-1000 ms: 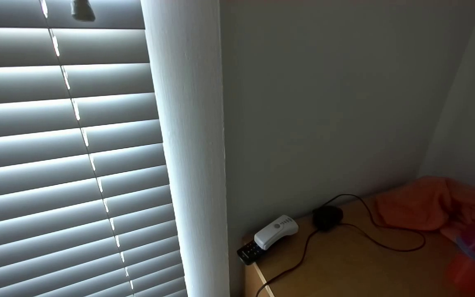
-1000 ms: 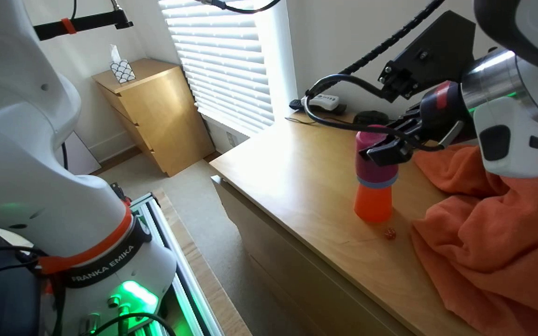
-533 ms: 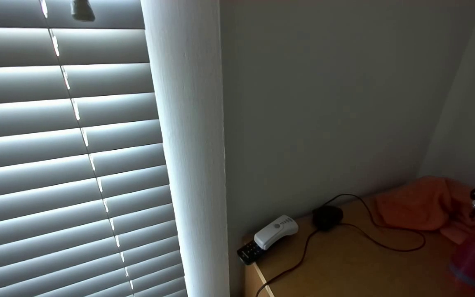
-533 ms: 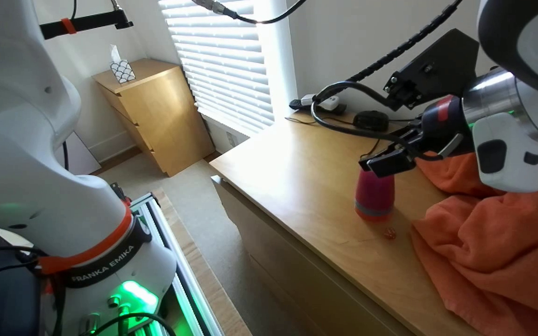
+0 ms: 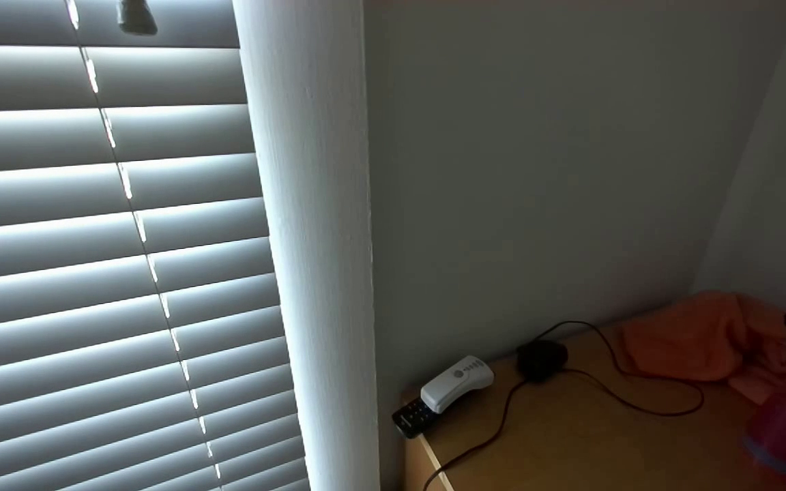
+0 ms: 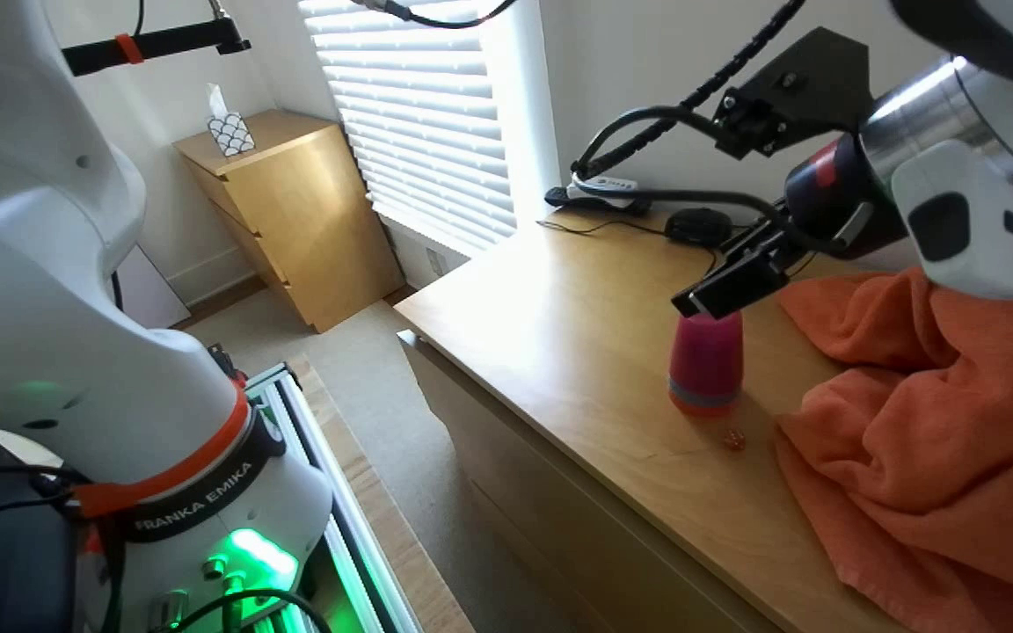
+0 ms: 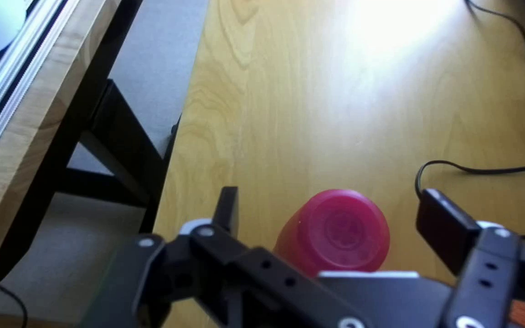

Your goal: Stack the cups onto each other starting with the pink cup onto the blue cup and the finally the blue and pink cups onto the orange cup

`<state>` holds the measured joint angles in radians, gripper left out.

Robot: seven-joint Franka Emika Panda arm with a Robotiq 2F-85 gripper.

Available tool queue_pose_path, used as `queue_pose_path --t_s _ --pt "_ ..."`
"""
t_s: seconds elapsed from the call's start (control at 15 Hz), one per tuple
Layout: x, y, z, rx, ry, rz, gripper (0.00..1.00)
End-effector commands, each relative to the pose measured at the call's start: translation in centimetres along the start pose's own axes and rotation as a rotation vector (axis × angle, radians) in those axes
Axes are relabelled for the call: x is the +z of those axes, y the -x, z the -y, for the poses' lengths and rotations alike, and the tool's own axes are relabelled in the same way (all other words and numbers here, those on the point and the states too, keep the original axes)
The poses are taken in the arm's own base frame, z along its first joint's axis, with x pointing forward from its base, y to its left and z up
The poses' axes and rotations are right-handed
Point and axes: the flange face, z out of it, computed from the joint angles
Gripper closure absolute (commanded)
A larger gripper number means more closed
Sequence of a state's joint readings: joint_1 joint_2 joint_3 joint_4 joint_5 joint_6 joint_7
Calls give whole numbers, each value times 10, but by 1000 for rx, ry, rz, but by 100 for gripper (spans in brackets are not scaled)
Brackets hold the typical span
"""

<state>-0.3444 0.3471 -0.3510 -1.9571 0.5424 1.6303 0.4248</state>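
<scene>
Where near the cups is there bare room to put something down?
Bare wood lies between the stacked cups, the black cable and the wood's long robot-side edge. Crowded: around the cups, with fingers above, orange cloth and a small reddish thing nearby.

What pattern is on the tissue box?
The tissue box is white with dark scalloped outlines, like fish scales; it shows best in an exterior view.

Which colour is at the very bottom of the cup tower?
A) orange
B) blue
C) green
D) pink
A: in an exterior view, a strip of the orange cup peeks out lowest, under the thin bluish band of the blue cup and the big pink cup at the top.
</scene>
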Motion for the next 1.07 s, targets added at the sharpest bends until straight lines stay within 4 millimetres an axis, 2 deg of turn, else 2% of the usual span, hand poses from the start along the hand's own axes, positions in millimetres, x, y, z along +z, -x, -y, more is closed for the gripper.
queue_pose_path --t_s 0.0,0.27,0.6,0.67,0.8,1.0 --pt "-12 41 -5 -15 45 -172 0" --pt "-18 78 3 -67 64 -330 0" --pt "-14 115 1 -82 45 -477 0" --pt "-20 98 14 -89 58 -427 0" --pt "-20 105 15 -96 53 -435 0" --pt "-20 100 15 -90 57 -435 0"
